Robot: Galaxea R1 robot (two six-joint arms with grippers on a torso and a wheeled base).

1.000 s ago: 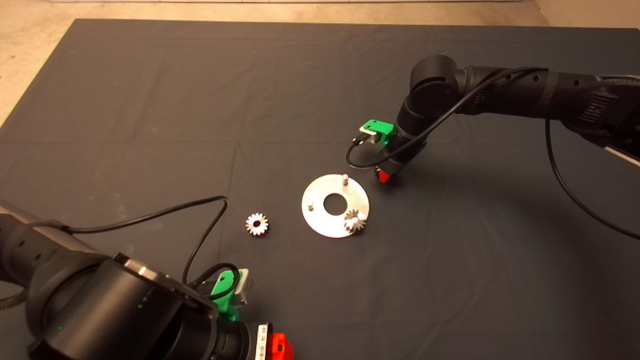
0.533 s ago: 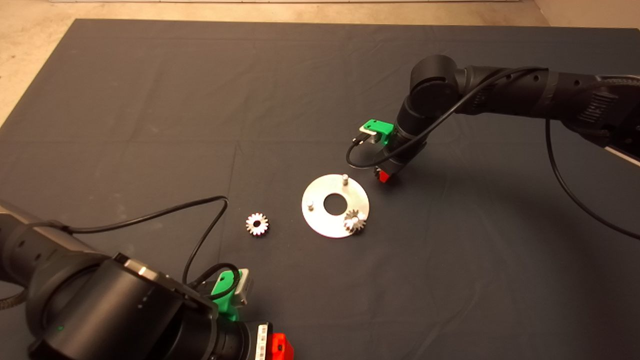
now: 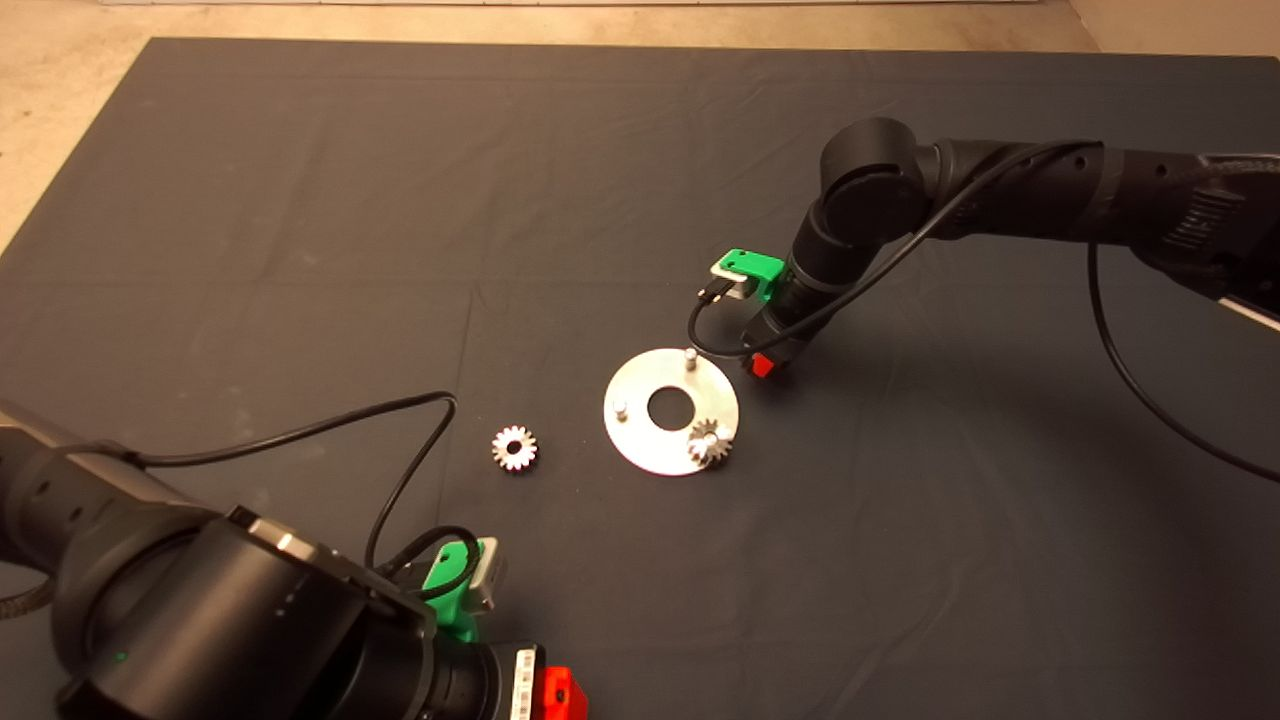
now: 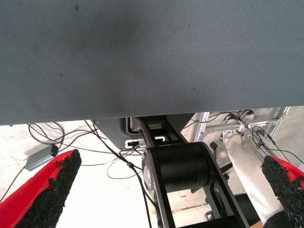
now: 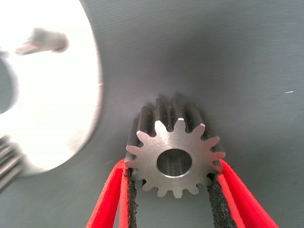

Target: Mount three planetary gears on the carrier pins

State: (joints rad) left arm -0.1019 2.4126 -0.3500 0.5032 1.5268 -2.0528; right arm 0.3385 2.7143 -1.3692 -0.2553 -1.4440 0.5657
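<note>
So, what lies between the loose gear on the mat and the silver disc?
Nothing: in the head view only bare dark mat separates the loose gear from the disc.

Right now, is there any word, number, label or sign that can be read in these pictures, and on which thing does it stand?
No text can be read.
White label with bar-like marks on the left arm's wrist: too small to read.
Pale markings on the right arm: blurred, unreadable.
The gear held in the right gripper, and the disc: no marking shows.
</note>
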